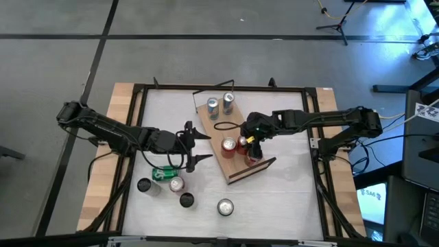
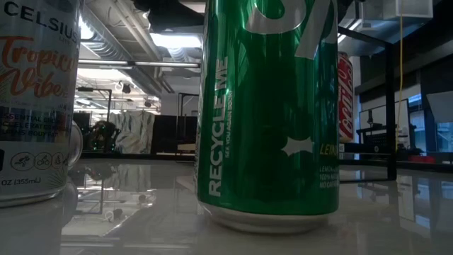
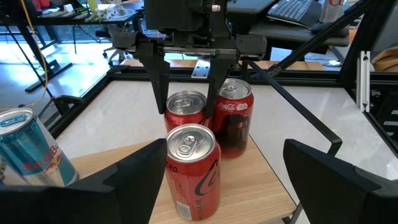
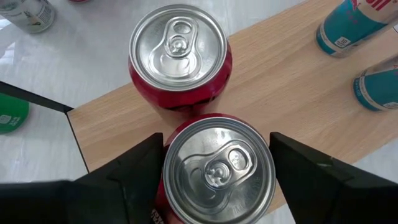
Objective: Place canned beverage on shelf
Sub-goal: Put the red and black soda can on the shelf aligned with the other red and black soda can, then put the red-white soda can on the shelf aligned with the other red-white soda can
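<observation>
**Red can down on the shelf**
My right pincer (image 4: 216, 163) straddles the red can (image 4: 217, 177), upright on the shelf (image 4: 280, 93) just beside another can (image 4: 180, 50). I cannot tell whether I'm pinching it. I'd spread evenly, then rise straight. My left pincer (image 1: 204, 146) waits spread nearby.
</observation>
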### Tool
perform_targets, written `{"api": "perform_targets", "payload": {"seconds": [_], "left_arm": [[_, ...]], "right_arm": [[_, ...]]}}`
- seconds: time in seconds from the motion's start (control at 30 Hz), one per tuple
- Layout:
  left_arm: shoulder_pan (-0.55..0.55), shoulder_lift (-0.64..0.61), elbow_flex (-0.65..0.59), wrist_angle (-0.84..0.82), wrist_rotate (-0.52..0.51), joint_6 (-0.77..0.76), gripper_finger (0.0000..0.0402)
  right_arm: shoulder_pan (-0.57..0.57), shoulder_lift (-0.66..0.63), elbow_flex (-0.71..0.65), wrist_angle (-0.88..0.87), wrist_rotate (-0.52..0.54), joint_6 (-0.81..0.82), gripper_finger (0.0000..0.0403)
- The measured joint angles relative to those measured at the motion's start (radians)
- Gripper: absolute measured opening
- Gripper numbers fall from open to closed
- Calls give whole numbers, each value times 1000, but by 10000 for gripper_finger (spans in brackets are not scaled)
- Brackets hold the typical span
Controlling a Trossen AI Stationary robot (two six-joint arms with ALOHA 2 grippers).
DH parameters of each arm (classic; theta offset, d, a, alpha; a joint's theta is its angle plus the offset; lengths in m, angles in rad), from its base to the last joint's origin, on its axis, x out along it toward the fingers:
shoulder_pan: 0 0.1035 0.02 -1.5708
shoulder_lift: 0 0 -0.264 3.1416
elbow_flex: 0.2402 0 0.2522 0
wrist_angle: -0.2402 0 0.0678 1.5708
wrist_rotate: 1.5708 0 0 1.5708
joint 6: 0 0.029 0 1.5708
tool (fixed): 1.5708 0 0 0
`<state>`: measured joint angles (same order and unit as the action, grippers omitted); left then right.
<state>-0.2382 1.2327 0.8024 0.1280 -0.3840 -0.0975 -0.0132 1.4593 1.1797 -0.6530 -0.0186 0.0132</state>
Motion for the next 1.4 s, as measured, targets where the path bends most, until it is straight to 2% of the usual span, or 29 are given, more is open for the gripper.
{"api": "perform_targets", "payload": {"seconds": [0.57,0.67,0.93,1.07,1.2,1.4], "left_arm": [[0,0,0,0,0,0,311],[0,0,0,0,0,0,311],[0,0,0,1,0,-3,311],[0,-2,13,-13,2,-29,311],[-1,-2,95,-130,51,-80,311],[-32,-3,312,-524,53,-202,311]], "right_arm": [[0,0,0,0,0,0,280],[0,0,0,1,0,0,301],[0,-1,0,1,0,0,391],[0,-1,0,1,0,0,393],[1,-12,0,1,0,0,382],[1,-58,0,-3,0,0,379]]}}
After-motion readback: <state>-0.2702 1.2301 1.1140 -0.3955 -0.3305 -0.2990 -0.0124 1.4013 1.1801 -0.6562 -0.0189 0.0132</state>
